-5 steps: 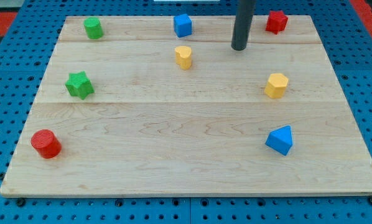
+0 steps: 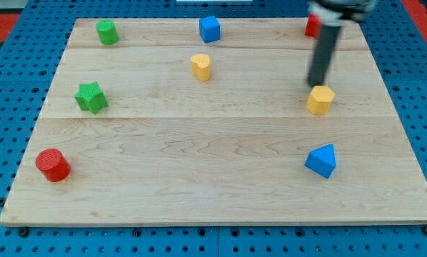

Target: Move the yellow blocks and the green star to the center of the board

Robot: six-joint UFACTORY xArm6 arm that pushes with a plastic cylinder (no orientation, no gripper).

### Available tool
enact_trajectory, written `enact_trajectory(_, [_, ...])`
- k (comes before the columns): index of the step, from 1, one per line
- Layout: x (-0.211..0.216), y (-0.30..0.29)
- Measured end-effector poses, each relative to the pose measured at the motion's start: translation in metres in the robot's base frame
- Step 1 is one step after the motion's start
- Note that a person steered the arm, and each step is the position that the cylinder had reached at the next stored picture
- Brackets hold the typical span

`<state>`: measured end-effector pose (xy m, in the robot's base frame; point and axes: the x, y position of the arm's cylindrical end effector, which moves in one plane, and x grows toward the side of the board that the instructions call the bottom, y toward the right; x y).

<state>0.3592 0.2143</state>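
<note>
My tip stands at the view's right, just above the yellow hexagonal block, touching or nearly touching its far edge. A second yellow block, heart-like in shape, lies left of centre near the view's top. The green star sits at the view's left, far from my tip. The rod slants up toward the top right and partly covers a red block.
A green cylinder-like block is at the top left. A blue cube is at the top middle. A red cylinder is at the bottom left. A blue triangular block is at the lower right.
My tip has moved right and down from the top middle to just above the yellow hexagonal block. The heart-like yellow block has shifted slightly left.
</note>
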Motion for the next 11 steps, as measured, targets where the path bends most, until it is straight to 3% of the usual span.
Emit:
enact_trajectory(1, [0.046,0.076])
enact_trajectory(2, [0.051,-0.049])
enact_trajectory(3, [0.051,-0.214])
enact_trajectory(4, [0.035,-0.291])
enact_trajectory(5, [0.095,-0.333])
enact_trajectory(6, [0.091,-0.448])
enact_trajectory(7, [0.059,-0.481])
enact_trajectory(10, [0.061,-0.139])
enact_trajectory(11, [0.108,-0.124])
